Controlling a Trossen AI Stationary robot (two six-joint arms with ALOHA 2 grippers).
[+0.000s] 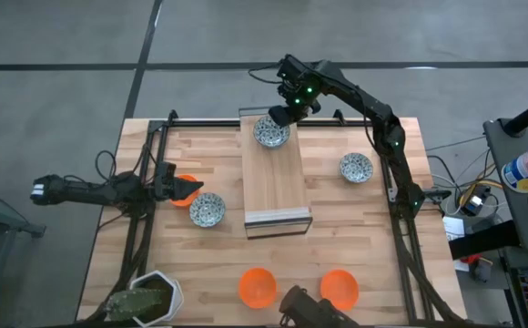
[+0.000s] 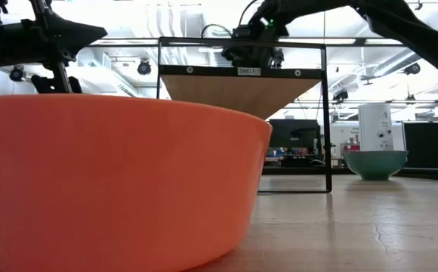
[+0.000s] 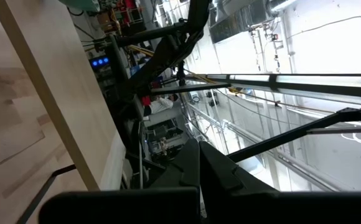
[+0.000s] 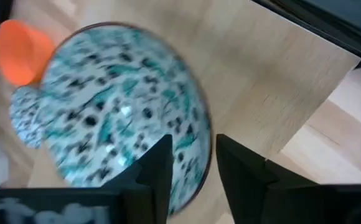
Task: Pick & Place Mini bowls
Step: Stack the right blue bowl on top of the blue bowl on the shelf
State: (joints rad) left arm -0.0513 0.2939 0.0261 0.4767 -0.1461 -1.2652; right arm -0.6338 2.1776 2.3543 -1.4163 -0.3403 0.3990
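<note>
A blue bowl [image 1: 270, 132] is sitting at the far end of the shelf [image 1: 278, 187], whose frame reads "SHELF" only in the low view. My right gripper [image 1: 282, 114] is hovering at its rim, jaws parted. My left gripper [image 1: 189, 190], jaws clenched empty, is hanging over an orange bowl [image 1: 185, 185] near the bench's [image 1: 218, 264] left edge.
</note>
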